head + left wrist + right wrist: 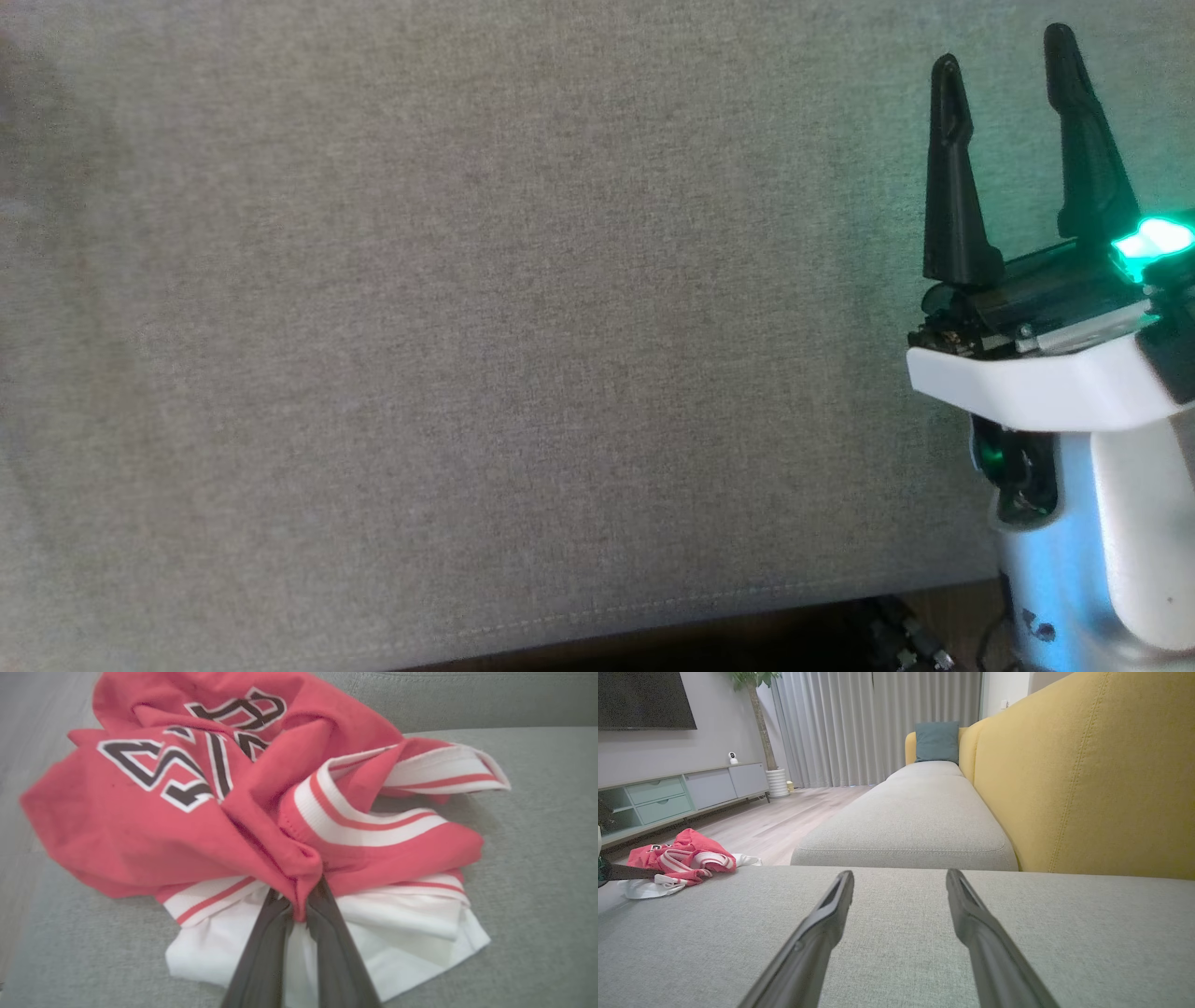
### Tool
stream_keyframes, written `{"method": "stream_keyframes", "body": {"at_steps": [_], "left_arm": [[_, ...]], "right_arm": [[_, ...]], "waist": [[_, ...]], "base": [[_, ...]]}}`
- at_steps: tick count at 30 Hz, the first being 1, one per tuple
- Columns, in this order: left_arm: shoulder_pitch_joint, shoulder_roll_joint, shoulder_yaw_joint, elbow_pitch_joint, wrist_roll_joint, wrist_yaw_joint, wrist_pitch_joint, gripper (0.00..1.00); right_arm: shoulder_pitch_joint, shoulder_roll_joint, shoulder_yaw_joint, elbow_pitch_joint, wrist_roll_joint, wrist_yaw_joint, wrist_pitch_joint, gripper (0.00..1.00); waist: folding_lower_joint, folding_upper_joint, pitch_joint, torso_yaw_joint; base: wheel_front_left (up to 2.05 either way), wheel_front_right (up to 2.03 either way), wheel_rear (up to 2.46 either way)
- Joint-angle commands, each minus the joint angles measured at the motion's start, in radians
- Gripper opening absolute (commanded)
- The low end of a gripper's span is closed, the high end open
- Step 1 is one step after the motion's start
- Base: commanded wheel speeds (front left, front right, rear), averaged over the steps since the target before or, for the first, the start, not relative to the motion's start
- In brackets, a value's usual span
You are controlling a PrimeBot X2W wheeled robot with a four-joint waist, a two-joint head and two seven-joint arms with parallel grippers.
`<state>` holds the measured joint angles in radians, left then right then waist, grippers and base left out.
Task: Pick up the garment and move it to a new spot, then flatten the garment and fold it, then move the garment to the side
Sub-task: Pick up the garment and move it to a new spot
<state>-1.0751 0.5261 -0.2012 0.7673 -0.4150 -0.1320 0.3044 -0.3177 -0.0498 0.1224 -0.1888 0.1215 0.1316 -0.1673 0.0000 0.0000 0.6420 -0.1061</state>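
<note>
Now the left gripper [301,905] pinches shut on a bunched red fold of the soft, light garment [140,826], which should drape limply, while the right gripper [1004,47] gapes empty.

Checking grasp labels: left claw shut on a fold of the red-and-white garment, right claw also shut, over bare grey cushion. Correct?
One slip: the right claw is open, its fingers well apart over the grey cushion, as the right wrist view shows. The left claw is shut on a fold of the red-and-white garment, as stated.
</note>
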Motion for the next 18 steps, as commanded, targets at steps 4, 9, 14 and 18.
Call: {"method": "stream_keyframes", "body": {"at_steps": [4,9,14,18], "left_arm": [[-0.015,0.065,0.013,-0.045,0.013,0.002,-0.053,0.00],[-0.022,0.053,-0.018,-0.076,0.003,0.001,-0.087,0.00],[-0.030,0.045,-0.081,-0.124,-0.025,0.001,-0.092,0.00],[-0.036,0.039,-0.149,-0.183,-0.067,0.001,-0.097,0.00]], "right_arm": [[0.020,0.000,0.013,-0.011,0.001,-0.001,-0.012,1.00],[0.033,0.000,0.005,0.017,0.009,-0.001,-0.016,1.00],[0.045,0.000,-0.007,0.038,0.013,-0.001,-0.022,1.00],[0.062,0.000,-0.021,0.059,0.023,-0.001,-0.025,1.00]], "waist": [[0.0000,0.0000,-0.079,0.012],[0.0000,0.0000,-0.165,0.024],[0.0000,0.0000,-0.243,0.029],[0.0000,0.0000,-0.323,0.026]], "base": [[0.00,0.00,0.00],[0.00,0.00,0.00],[0.00,0.00,0.00],[0.00,0.00,0.00]]}}
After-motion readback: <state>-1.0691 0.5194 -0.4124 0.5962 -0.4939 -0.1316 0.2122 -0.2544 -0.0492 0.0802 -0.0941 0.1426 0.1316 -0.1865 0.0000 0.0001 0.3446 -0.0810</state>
